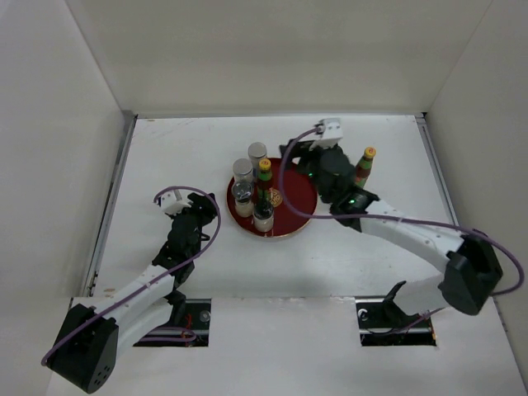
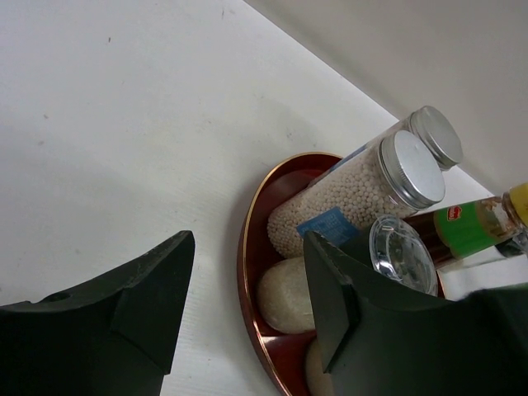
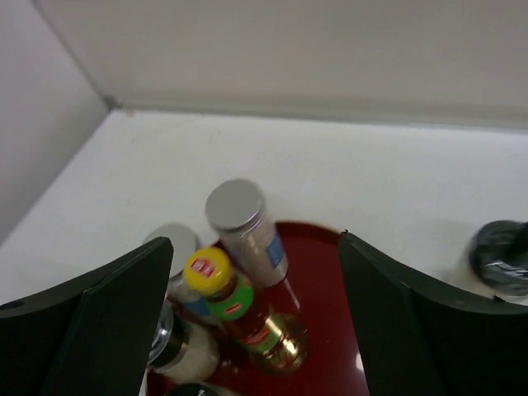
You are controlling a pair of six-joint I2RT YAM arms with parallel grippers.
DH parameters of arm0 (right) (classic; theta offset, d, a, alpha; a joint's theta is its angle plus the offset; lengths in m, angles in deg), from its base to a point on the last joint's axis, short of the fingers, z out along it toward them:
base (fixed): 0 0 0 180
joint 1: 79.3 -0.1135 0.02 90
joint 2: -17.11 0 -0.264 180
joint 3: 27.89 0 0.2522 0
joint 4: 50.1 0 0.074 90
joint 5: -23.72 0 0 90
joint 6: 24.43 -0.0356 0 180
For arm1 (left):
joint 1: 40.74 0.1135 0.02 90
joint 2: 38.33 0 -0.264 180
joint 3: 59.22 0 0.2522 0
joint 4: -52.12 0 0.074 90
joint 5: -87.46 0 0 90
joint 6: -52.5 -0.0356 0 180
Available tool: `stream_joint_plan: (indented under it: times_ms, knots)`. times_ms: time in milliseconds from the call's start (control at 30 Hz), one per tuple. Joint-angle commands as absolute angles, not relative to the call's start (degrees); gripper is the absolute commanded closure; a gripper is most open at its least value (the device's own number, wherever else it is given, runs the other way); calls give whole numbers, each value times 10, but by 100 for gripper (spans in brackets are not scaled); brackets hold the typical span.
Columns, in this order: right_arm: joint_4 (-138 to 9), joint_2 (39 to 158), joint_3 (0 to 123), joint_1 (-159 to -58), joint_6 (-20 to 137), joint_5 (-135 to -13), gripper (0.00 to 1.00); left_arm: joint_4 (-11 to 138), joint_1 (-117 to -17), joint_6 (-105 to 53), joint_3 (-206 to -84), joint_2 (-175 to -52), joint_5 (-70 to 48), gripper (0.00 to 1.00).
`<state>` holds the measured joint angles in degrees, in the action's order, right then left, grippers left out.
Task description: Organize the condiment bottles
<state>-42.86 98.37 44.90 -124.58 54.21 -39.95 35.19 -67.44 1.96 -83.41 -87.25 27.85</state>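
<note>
Red plate [image 1: 299,206] at frame centre carries two silver-capped shakers [image 1: 257,153], two pale shakers [image 1: 263,216] and a yellow-capped sauce bottle [image 1: 265,169]. A second sauce bottle [image 1: 365,165] stands on the table [image 1: 165,148] right of it. The right gripper [image 3: 256,241], by the plate's right rim, is spread wide and grips nothing. The left gripper [image 2: 247,239], left of the plate, is partly parted and empty.

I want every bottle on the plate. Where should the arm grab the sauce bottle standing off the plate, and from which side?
Probably the green neck of the sauce bottle, just under its yellow cap, fingers level, coming in from its right. It stands upright and slim, and the right arm crowds its left.
</note>
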Motion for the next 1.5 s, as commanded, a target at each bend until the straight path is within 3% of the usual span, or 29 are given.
stream_joint_plan:
  times_ms: [0, 133, 367, 533, 600, 833, 900, 1100, 1467]
  knots:
    - [-445, 909, 420, -1158, 503, -382, 14, 321, -678, 22, -833, -870, 280, 46]
    - [-500, 873, 384, -1036, 472, -343, 22, 317, -679, 23, -835, -882, 275, 46]
    - [-552, 945, 412, -941, 483, -340, 12, 311, -686, 21, -834, -881, 274, 45]
    - [-550, 982, 427, -920, 479, -371, 15, 313, -686, 21, -835, -882, 273, 45]
    - [-549, 995, 432, -916, 476, -382, 20, 311, -686, 22, -833, -880, 273, 44]
    - [-538, 1005, 433, -916, 473, -370, 57, 309, -688, 23, -836, -887, 275, 44]
    - [-526, 991, 432, -916, 480, -350, 64, 306, -688, 22, -838, -895, 273, 44]
    - [-492, 912, 450, -931, 511, -299, 70, 302, -690, 21, -838, -897, 273, 44]
    - [-510, 861, 557, -1045, 589, -312, 71, 299, -686, 20, -833, -885, 277, 44]
